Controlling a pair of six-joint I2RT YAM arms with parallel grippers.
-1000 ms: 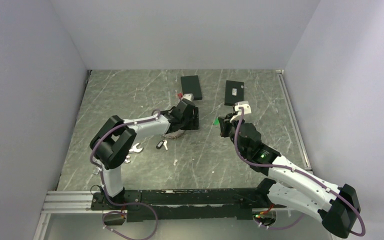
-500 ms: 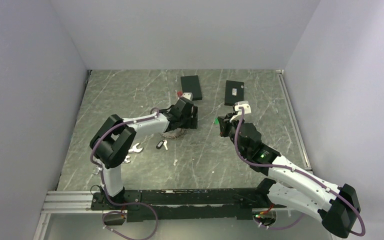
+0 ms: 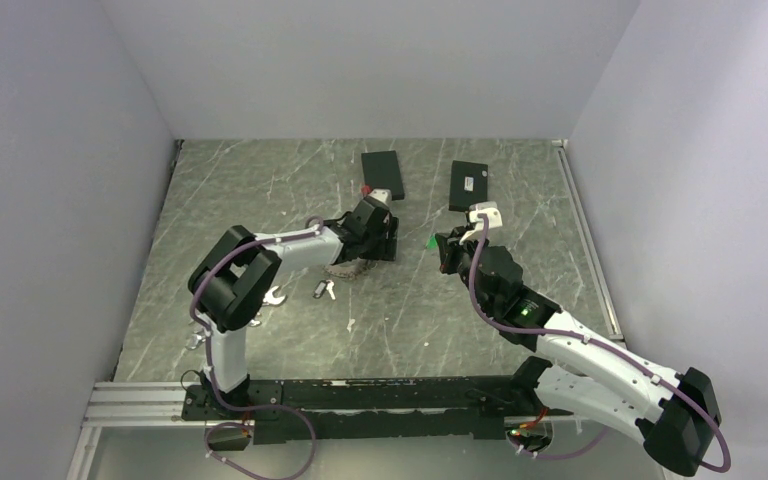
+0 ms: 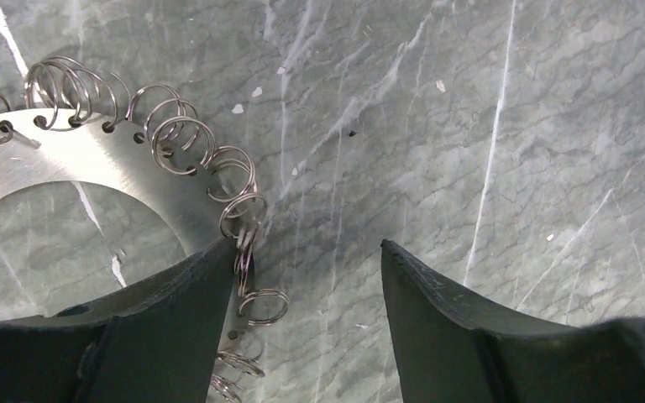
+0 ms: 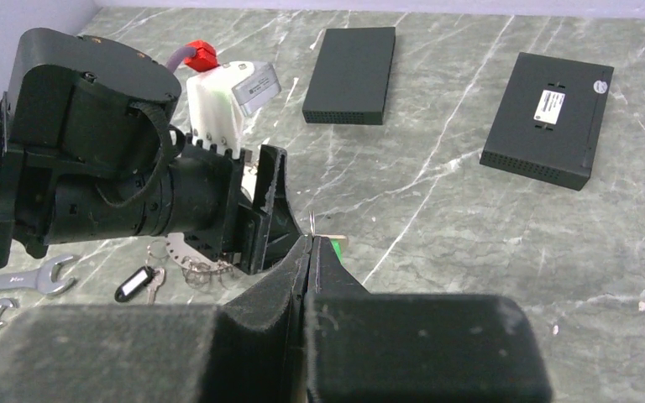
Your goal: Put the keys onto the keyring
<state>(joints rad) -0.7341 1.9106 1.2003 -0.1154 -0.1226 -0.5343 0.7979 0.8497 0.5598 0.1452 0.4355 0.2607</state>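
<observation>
Plainly, the left gripper [image 4: 306, 252] stands wide open just above the tabletop [image 4: 487, 126], one finger [image 4: 176, 319] overlapping the rim of the keyring [image 4: 92, 159], which lies flat beneath it, left of centre. The right gripper [image 5: 309, 243] is pressed shut, right of the keyring and apart from it. A black-tagged key [image 3: 322, 290] lies just near-left of the keyring. Two black boxes [image 3: 382, 174] sit farther back.

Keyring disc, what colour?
The keyring is silver-grey brushed metal; the left wrist view shows it best.
</observation>
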